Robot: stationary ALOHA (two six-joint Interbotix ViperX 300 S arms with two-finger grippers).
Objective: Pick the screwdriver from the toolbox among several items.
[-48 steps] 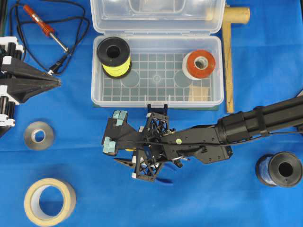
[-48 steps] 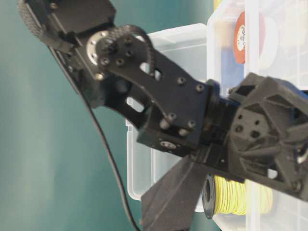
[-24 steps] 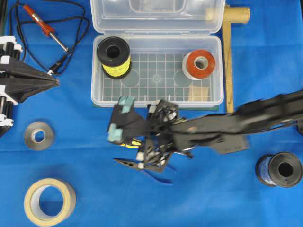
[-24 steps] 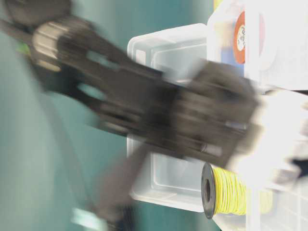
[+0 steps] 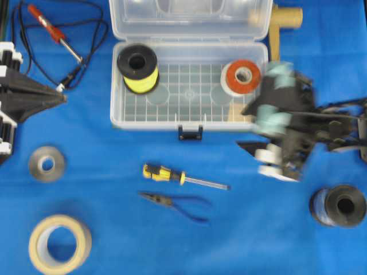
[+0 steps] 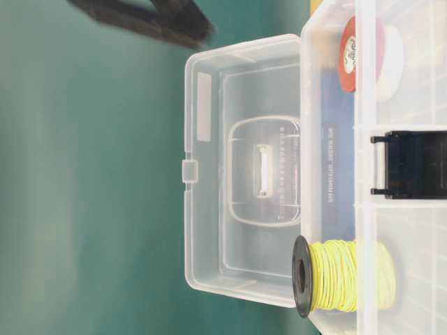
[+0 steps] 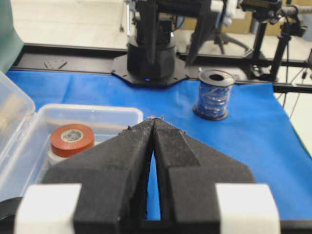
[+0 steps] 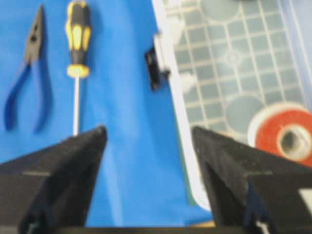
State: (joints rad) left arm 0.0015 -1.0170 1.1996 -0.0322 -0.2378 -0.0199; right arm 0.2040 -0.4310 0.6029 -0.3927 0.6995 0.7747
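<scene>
The screwdriver (image 5: 172,175), with a yellow-and-black handle and a thin silver shaft, lies on the blue cloth in front of the open clear toolbox (image 5: 117,109). It also shows in the right wrist view (image 8: 77,34). My right gripper (image 5: 243,129) is open and empty, blurred, at the toolbox's front right corner, well right of the screwdriver. In its own view the right gripper (image 8: 148,134) is over bare cloth beside the toolbox rim (image 8: 170,78). My left gripper (image 5: 62,97) is shut and empty at the far left, and it also shows in the left wrist view (image 7: 153,122).
Blue-handled pliers (image 5: 178,203) lie just below the screwdriver. The toolbox holds a yellow wire spool (image 5: 137,69) and red tape (image 5: 242,76). A soldering iron (image 5: 51,31), grey tape (image 5: 47,164), masking tape (image 5: 60,243), a blue wire spool (image 5: 341,205) and a wooden mallet (image 5: 287,17) surround it.
My right arm has swung quickly from in front of the toolbox to the right. The screwdriver it covered now lies in plain view on the cloth. The left arm has not moved.
</scene>
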